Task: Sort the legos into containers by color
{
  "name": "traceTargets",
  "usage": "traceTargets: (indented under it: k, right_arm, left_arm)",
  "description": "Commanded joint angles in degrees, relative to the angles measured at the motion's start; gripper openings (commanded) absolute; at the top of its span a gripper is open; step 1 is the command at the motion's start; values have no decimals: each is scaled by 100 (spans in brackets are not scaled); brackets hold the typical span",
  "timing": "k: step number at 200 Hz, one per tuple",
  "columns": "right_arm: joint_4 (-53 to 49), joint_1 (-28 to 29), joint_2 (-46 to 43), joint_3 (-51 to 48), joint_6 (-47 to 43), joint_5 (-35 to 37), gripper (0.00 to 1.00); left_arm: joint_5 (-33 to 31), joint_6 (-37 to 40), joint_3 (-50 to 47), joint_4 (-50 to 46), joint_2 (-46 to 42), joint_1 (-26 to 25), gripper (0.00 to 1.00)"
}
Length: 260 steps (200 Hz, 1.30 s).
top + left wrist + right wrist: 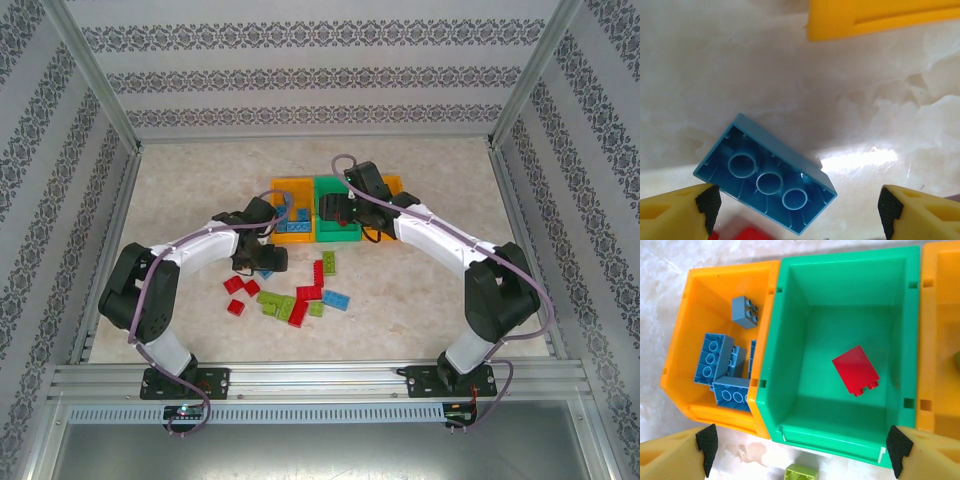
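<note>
Green container [790, 315]: middle one of a row of three; holds a single red brick [856, 370], lying askew on the floor toward the right wall; rest of the floor bare.
Left orange container [690, 300]: pressed against the green one's left wall; holds several blue bricks [715, 357], heaped at the near end, some studs up; one smaller brick lies apart toward the far wall.
Right orange container [940, 315]: pressed against the green one's right wall; largely cut by the frame; a scrap of green at the edge, nature cannot be told.
Loose legos [295, 300]: red, light green and blue, scattered on the table [420, 320] on the near side of the row, between the two arms.
Upturned blue brick [765, 182]: on the table, hollow side up, three tubes showing, lying askew near a corner of an orange container.
Left tool [799, 205]: spread wide, one finger either side of the upturned blue brick; pinching nothing; left pad just beside the brick's corner, contact cannot be told; second red brick [747, 234] at the lower edge.
Right tool [803, 446]: spread wide above the green container's near wall; empty; light green brick [801, 473] on the table just beside that wall.
</note>
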Motion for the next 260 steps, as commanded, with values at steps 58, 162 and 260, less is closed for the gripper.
traceTargets:
  k: [58, 162, 260]
  right_arm:
    - [167, -158, -364, -440, 46, 210, 91]
    - [290, -360, -793, -945, 22, 163, 92]
    - [593, -590, -1164, -1549, -45, 9, 93]
  left_arm:
    - [-423, -13, -234, -270, -596, -118, 85]
    - [-317, -628, 70, -124, 96, -124, 85]
    - [-353, -1168, 341, 135, 628, -124, 84]
